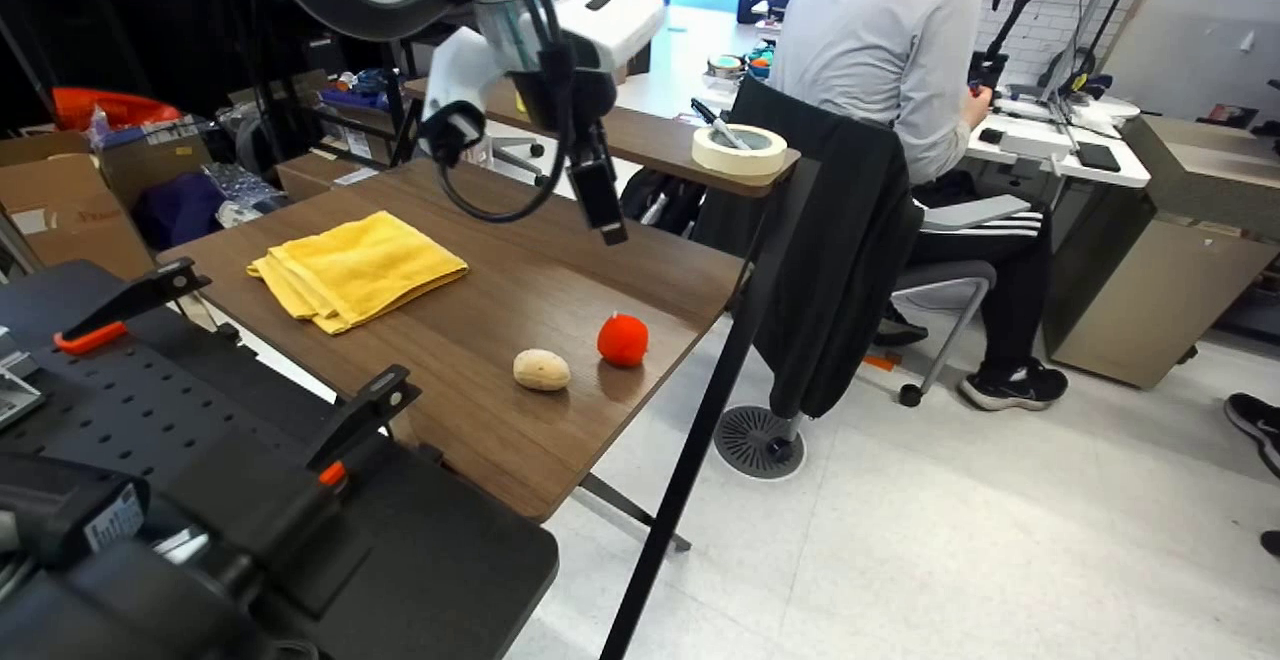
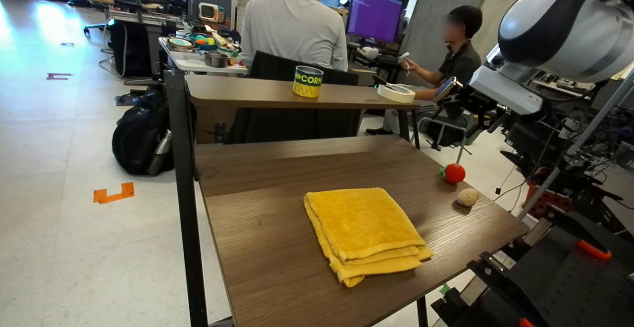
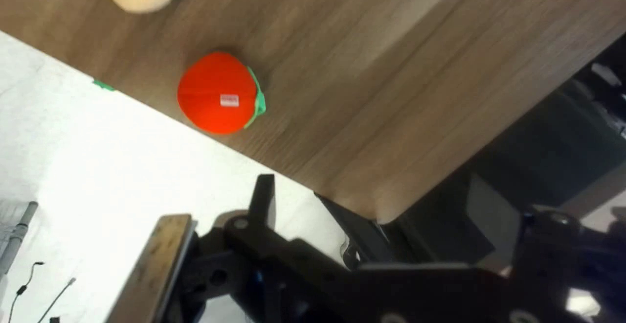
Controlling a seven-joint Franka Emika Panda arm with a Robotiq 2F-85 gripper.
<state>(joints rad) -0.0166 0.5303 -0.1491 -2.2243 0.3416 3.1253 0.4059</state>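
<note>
Red, round toy tomato with green leaves and a small pale label [image 3: 215, 93] sits near the edge of a brown wood-grain tabletop [image 2: 257, 247]. It is the thing nearest the black robot hand [image 1: 606, 225], which hangs in the air above, not touching it. In the wrist view the fingers stand spread apart, holding nothing. Near the tomato, but separate from it, lies a pale tan, oval potato-like object with brown specks [image 2: 468, 197]. Well apart from both rests a folded, bright yellow cloth [image 2: 369, 225]. Along the back, a raised brown wooden shelf [image 2: 237, 90] carries a yellow-and-green cylindrical can lettered CORN [image 2: 307, 82] and a cream roll of tape [image 2: 398, 95], with a marker [image 1: 722, 125] lying across the roll. Beyond the shelf sits a person in a light grey shirt [image 1: 870, 50].
</note>
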